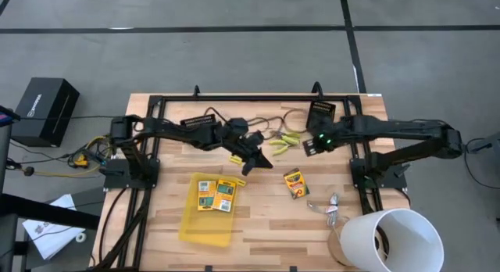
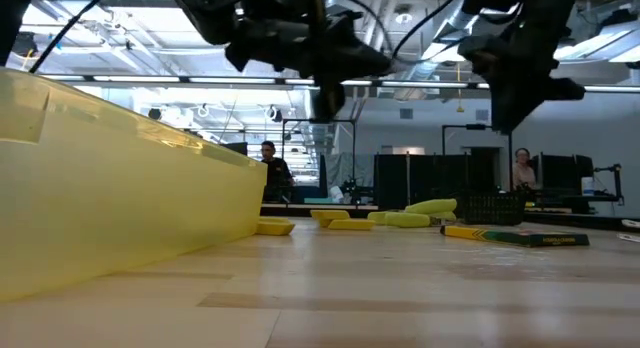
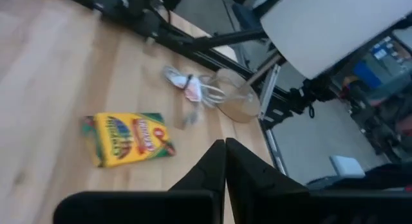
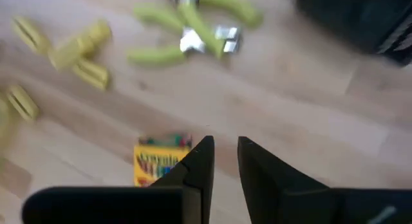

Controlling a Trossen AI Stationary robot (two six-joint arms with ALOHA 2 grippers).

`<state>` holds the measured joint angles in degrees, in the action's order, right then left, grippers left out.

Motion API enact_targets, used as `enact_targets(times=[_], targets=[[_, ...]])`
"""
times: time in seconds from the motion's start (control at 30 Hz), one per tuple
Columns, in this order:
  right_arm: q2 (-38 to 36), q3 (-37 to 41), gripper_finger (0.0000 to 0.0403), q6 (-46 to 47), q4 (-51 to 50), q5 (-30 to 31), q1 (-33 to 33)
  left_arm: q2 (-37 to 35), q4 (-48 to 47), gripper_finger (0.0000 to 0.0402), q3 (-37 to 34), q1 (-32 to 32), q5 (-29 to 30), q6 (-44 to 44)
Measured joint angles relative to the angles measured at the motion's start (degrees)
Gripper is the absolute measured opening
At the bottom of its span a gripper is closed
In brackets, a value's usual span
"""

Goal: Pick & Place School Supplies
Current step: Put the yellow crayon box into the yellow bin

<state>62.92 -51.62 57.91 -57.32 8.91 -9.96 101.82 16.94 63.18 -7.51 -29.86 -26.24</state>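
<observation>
My left pincer [image 3: 224,161] is fully closed and holds nothing, above the table's middle. My right pincer [image 4: 224,161] has a narrow gap, also empty. One crayon box [image 1: 294,183] lies between them, two [image 1: 216,195] in the yellow tray [image 1: 205,225].

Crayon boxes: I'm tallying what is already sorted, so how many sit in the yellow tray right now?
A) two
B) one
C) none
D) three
A: the high view shows two crayon boxes lying side by side in the yellow tray, while a third box lies on the bare table to its right, outside the tray.
</observation>
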Motion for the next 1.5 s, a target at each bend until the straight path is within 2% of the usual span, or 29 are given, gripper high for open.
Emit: enact_targets(times=[0.23,0.37,0.53,0.73,0.93,1.07,1.37,1.5], targets=[[-10.75,-0.02,0.0057,-2.85,0.0,1.95,-5.98,6.79,0.47,0.0001,5.29,2.19,0.32,-0.15],[-15.93,0.0,0.0045,-3.96,0.09,2.46,-8.12,9.55,0.8,0.0,5.94,2.86,3.46,0.36],[-20.04,-0.04,0.0027,-6.15,0.58,3.25,-8.56,11.94,0.88,0.0,5.94,3.48,6.53,6.64],[-20.58,-0.04,0.0024,-7.52,1.21,3.22,-8.45,14.33,0.8,0.0002,5.92,4.06,6.03,13.93],[-21.92,0.0,0.0029,-7.36,2.68,3.15,-8.45,14.34,6.33,0.0022,5.92,3.68,6.08,13.77],[-23.55,-0.04,0.0025,-5.28,5.53,3.15,-8.45,14.32,7.18,0.0033,5.92,2.19,9.23,13.88],[-24.19,-0.04,0.0018,-3.23,9.87,2.79,-8.45,15.77,5.11,0.0002,5.9,3.32,9.03,17.17],[-23.34,-0.06,0.0014,-3.27,7.23,-2.49,-8.44,15.85,5.11,0.0005,5.85,4.2,9.55,16.86]])
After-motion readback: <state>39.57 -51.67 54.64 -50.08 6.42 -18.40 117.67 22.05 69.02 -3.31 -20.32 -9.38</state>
